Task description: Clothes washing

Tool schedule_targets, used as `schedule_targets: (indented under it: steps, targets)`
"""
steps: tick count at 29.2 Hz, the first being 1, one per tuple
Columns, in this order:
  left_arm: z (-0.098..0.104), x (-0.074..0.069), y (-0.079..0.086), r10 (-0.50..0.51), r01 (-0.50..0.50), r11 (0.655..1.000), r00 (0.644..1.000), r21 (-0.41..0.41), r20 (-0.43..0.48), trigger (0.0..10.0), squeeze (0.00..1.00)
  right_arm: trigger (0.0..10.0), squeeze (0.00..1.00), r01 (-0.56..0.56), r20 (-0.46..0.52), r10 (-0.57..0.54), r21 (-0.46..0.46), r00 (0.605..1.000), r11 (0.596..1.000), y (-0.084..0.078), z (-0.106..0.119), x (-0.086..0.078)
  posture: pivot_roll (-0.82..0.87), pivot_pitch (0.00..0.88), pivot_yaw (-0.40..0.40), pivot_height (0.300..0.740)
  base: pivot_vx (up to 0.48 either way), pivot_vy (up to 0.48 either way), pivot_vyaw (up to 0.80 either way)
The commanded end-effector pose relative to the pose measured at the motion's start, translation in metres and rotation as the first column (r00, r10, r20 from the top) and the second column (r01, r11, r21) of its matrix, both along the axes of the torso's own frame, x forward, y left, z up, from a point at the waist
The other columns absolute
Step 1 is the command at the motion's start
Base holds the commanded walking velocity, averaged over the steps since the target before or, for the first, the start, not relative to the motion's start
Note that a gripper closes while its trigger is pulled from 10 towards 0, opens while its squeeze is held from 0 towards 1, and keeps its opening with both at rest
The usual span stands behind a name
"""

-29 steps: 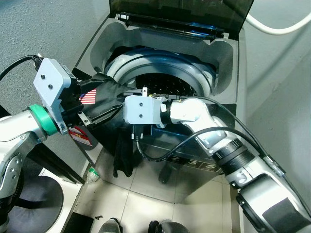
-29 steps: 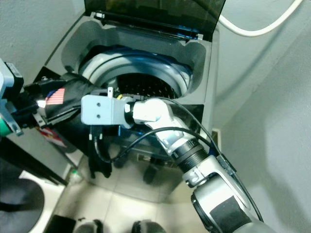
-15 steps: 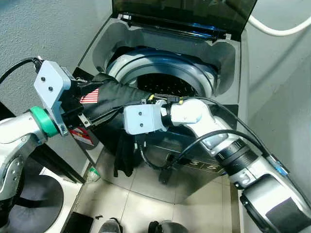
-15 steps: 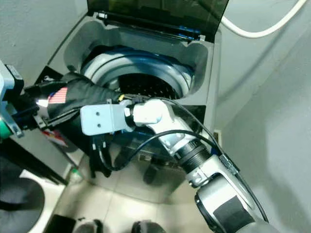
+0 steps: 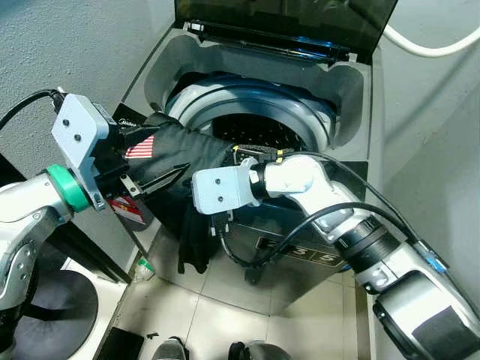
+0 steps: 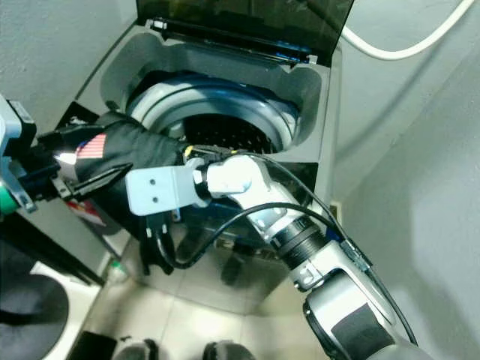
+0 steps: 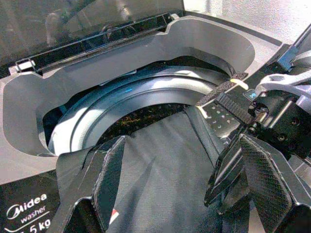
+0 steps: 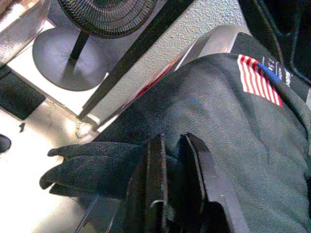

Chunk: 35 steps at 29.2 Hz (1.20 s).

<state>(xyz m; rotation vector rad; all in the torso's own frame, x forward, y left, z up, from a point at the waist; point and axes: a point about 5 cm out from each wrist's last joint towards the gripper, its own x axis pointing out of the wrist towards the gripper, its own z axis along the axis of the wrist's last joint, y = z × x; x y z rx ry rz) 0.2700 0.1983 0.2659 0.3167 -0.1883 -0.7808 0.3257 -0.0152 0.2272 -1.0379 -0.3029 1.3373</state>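
A black garment (image 5: 187,150) with a flag patch (image 5: 140,148) is draped over the front left rim of the open top-load washing machine (image 5: 345,82). Part of it hangs down the machine's side (image 5: 193,247). My left gripper (image 5: 166,177) is open at the patch end, its fingers (image 7: 109,179) spread wide with the cloth (image 7: 165,165) lying between them. My right gripper (image 8: 174,141) is shut, pinching a fold of the garment (image 8: 228,126) where it hangs over the edge. In the eye views its fingers sit under its grey wrist block (image 5: 217,191). The dark drum (image 5: 259,129) is behind it.
The raised dark lid (image 5: 285,19) leans against the wall. A white hose (image 5: 431,46) runs at the upper right. A floor fan (image 8: 104,14) on a round base stands left of the machine, beside a black bar (image 5: 82,247). Pale floor tiles (image 5: 217,300) lie below.
My left gripper's fingers have stayed parted around the cloth. My right wrist has dropped slightly toward the hanging part of the garment. The washing machine has shifted a little.
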Motion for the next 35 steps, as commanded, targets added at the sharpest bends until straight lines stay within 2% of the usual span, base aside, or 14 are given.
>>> schedule_targets:
  steps: [1, 9, 15, 16, 18, 19, 22, 25, 27, 28, 29, 31, 33, 35]
  targets:
    - [-0.001, -0.003, -0.001, 0.000, 0.000, 1.000, 1.000, 0.006, 0.001, 10.0, 0.00, 0.0, 0.00, 0.109, -0.015, -0.109, -0.028, 0.994, 0.994, -0.018, -0.009, 0.011, 0.11, 0.099, -0.005, 0.740, 0.000, 0.000, 0.00]
    - [-0.001, -0.003, -0.001, -0.003, 0.003, 1.000, 1.000, 0.008, -0.001, 10.0, 0.00, 0.0, 0.00, 0.123, -0.005, -0.123, 0.081, 0.992, 0.989, -0.020, 0.009, 0.012, 0.11, 0.110, 0.001, 0.740, 0.000, 0.000, 0.00]
    - [0.000, -0.003, -0.002, -0.005, 0.005, 1.000, 1.000, 0.008, -0.004, 10.0, 0.00, 0.0, 0.00, 0.133, 0.014, -0.155, 0.442, 0.988, 0.887, -0.015, 0.065, 0.015, 0.11, 0.114, 0.003, 0.740, 0.000, 0.000, 0.00]
    - [0.000, -0.003, -0.002, -0.005, 0.005, 1.000, 1.000, 0.008, -0.004, 10.0, 0.00, 6.9, 0.00, 0.170, 0.023, -0.211, 0.510, 0.977, 0.843, -0.016, 0.076, 0.020, 0.11, 0.115, 0.004, 0.740, 0.000, 0.000, 0.00]
    - [0.000, -0.003, -0.002, -0.005, 0.005, 1.000, 1.000, 0.008, -0.004, 10.0, 0.00, 6.9, 0.00, 0.201, 0.034, -0.267, 0.567, 0.963, 0.799, -0.019, 0.086, 0.025, 0.11, 0.115, 0.004, 0.740, 0.000, 0.000, 0.00]
    - [0.000, -0.003, -0.002, -0.006, 0.006, 1.000, 1.000, 0.008, -0.003, 10.0, 0.00, 10.0, 0.00, 0.247, 0.062, -0.369, 0.641, 0.927, 0.727, -0.027, 0.101, 0.033, 0.11, 0.114, 0.005, 0.740, 0.000, 0.000, 0.00]
    - [0.000, -0.003, -0.002, -0.006, 0.006, 1.000, 1.000, 0.009, -0.003, 10.0, 0.00, 10.0, 0.00, 0.270, 0.077, -0.435, 0.684, 0.897, 0.677, -0.032, 0.111, 0.038, 0.11, 0.114, 0.005, 0.740, 0.000, 0.000, 0.00]
    - [0.000, -0.002, -0.003, -0.008, 0.008, 1.000, 1.000, 0.007, -0.002, 10.0, 0.00, 10.0, 0.00, 0.326, 0.031, -0.712, 0.874, 0.701, 0.360, -0.078, 0.148, 0.054, 0.12, 0.112, 0.004, 0.740, 0.000, 0.000, 0.00]
    - [0.000, -0.003, -0.002, -0.007, 0.007, 1.000, 1.000, 0.007, -0.002, 10.0, 0.00, 10.0, 0.00, 0.283, 0.002, -0.825, 0.939, 0.565, 0.196, -0.104, 0.161, 0.053, 0.12, 0.113, 0.006, 0.740, 0.000, 0.000, 0.00]
    - [0.000, -0.003, -0.002, -0.007, 0.007, 1.000, 1.000, 0.007, -0.002, 10.0, 0.00, 10.0, 0.00, 0.283, 0.002, -0.825, 0.939, 0.565, 0.196, -0.104, 0.161, 0.053, 0.12, 0.113, 0.006, 0.740, 0.000, 0.000, 0.00]
    - [0.000, -0.003, -0.002, -0.006, 0.006, 1.000, 1.000, 0.008, -0.002, 10.0, 0.00, 10.0, 0.00, 0.261, -0.018, -0.854, 0.955, 0.521, 0.139, -0.111, 0.164, 0.051, 0.12, 0.113, 0.006, 0.740, 0.000, 0.000, 0.00]
    - [0.000, -0.002, -0.002, -0.009, 0.009, 1.000, 1.000, 0.007, -0.003, 10.0, 0.00, 10.0, 0.00, 0.232, -0.084, -0.920, 0.973, 0.383, 0.008, -0.132, 0.162, 0.052, 0.12, 0.113, 0.007, 0.740, 0.000, 0.000, 0.00]
    - [0.000, -0.002, -0.003, -0.010, 0.010, 1.000, 1.000, 0.007, -0.003, 10.0, 0.00, 10.0, 0.00, 0.237, -0.104, -0.935, 0.971, 0.338, -0.022, -0.138, 0.160, 0.054, 0.12, 0.113, 0.007, 0.740, 0.000, 0.000, 0.00]
    - [0.000, -0.002, -0.004, -0.013, 0.013, 1.000, 1.000, 0.005, -0.003, 10.0, 0.00, 10.0, 0.00, 0.338, -0.085, -0.930, 0.940, 0.358, 0.044, -0.133, 0.143, 0.064, 0.12, 0.113, 0.007, 0.740, 0.000, 0.000, 0.00]
